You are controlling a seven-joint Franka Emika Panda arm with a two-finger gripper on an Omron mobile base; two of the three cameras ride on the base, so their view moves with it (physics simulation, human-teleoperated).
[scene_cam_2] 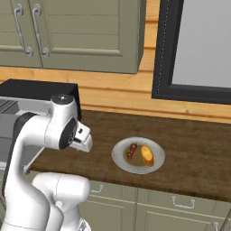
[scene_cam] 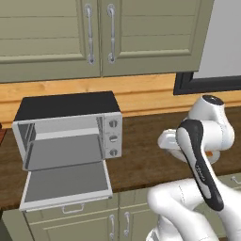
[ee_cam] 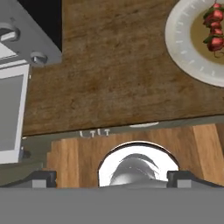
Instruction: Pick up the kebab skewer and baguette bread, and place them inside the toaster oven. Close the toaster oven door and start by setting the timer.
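Dark wood makes up the bench (scene_cam_2: 189, 149), and on it, right of the arm, sits a round grey plate (scene_cam_2: 120, 158) carrying both foods. The kebab skewer (scene_cam_2: 131, 151) lies on the plate's left half, its red-brown chunks in a short line; the baguette bread (scene_cam_2: 147, 155) lies just beside it on the right, golden-orange, the two near but apparently not touching. In the hand view the plate's rim (ee_cam: 181, 48) and the skewer (ee_cam: 214, 26) show at the upper right corner.

At the bench's left end stands the toaster oven (scene_cam: 66, 106), black on top, with three round knobs (scene_cam: 113, 138) in a column at its right. The toaster oven door (scene_cam: 66, 181) is folded down flat toward the front (hinged at the bottom), leaving the grey cavity open.

Only the two dark finger tips (ee_cam: 41, 178) of the tool (ee_cam: 111, 178) show, set wide apart at the bottom of the hand view, with nothing between them, well short of the plate. Olive cabinets (scene_cam: 94, 28) hang above.
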